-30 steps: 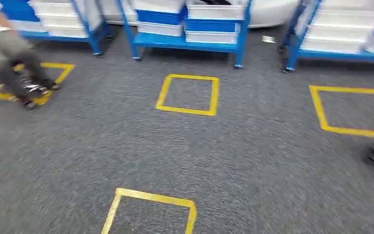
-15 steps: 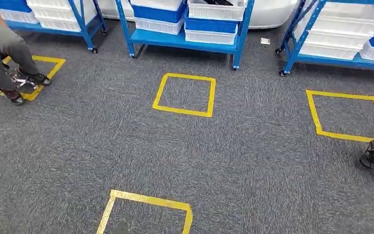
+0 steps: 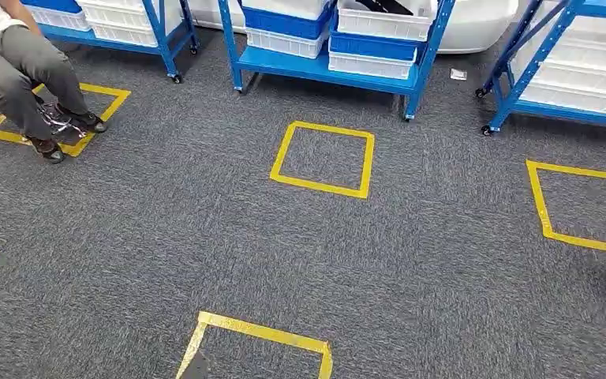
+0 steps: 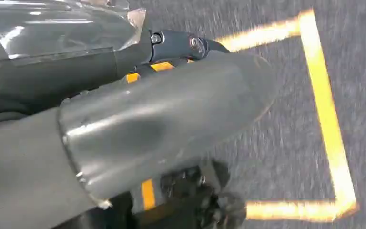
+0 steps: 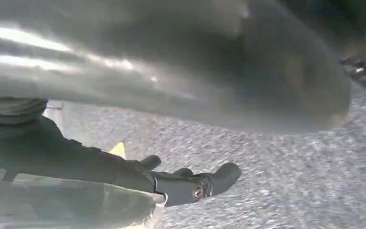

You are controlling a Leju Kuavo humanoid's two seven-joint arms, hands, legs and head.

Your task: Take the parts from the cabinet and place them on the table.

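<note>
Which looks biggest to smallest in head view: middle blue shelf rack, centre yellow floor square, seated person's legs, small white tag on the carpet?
1. Middle blue shelf rack, though cut off at the frame's top.
2. Centre yellow floor square and seated person's legs: too alike to rank, and the legs are cropped.
3. Small white tag, clearly smallest.

The head view is bright and evenly lit from overhead, sharp across the grey carpet (image 3: 205,237), with soft shadows under the blue racks (image 3: 331,67). Straight rack posts lean outward toward the picture's edges. The left wrist view is blurred: the yellow floor tape (image 4: 326,124) smears, and glare streaks cross the left hand (image 4: 167,119). The right wrist view is brighter, the right hand (image 5: 171,71) out of focus with pale highlights.
</note>
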